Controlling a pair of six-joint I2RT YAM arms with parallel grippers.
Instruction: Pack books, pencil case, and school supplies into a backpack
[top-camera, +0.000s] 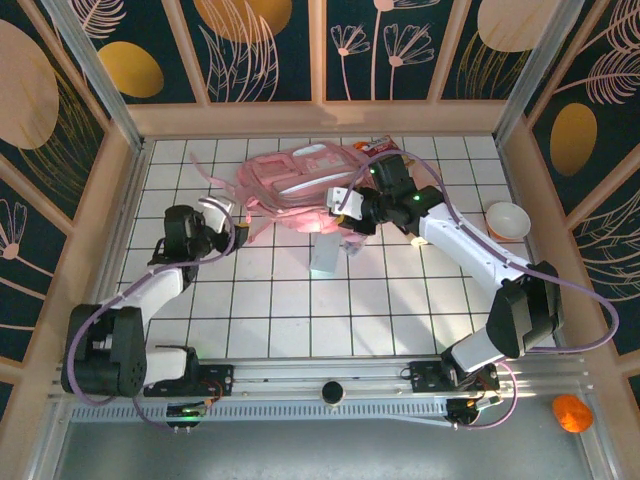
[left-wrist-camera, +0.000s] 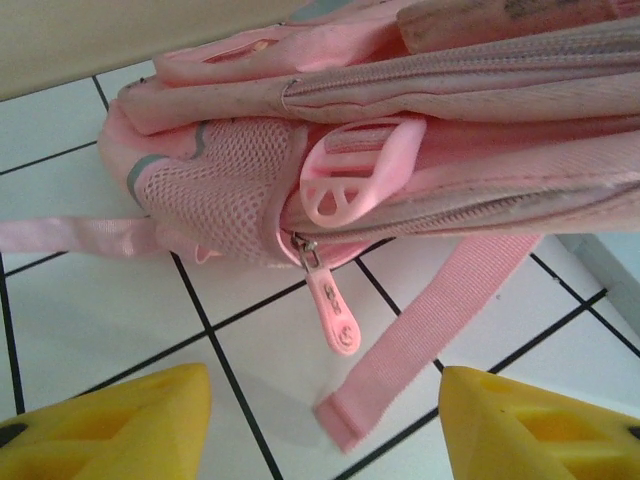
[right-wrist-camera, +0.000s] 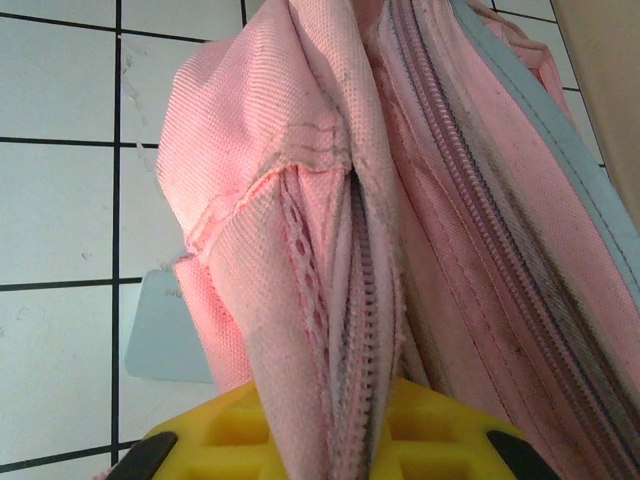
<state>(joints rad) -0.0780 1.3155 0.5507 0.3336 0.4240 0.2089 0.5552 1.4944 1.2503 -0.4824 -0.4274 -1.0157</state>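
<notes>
The pink backpack (top-camera: 295, 180) lies on the tiled table at the back. My right gripper (top-camera: 345, 208) is shut on a fold of its fabric beside a zipper track (right-wrist-camera: 362, 300), and the yellow fingers (right-wrist-camera: 440, 430) pinch the cloth from both sides. My left gripper (left-wrist-camera: 325, 430) stands open just left of the bag (left-wrist-camera: 400, 110). A pink zipper pull (left-wrist-camera: 336, 312) and a strap end (left-wrist-camera: 345, 420) hang from the bag in front of its fingers. The pale blue-green pencil case (top-camera: 325, 253) lies flat under the raised fabric, most of it showing. The books and school supplies are out of view.
A white bowl (top-camera: 507, 219) stands at the right. A red-orange snack packet (top-camera: 378, 147) lies behind the backpack. Loose pink straps (top-camera: 215, 178) trail to the left of the bag. Wooden walls (top-camera: 320, 118) close in the table. An orange object (top-camera: 572, 412) sits off the table at the near right.
</notes>
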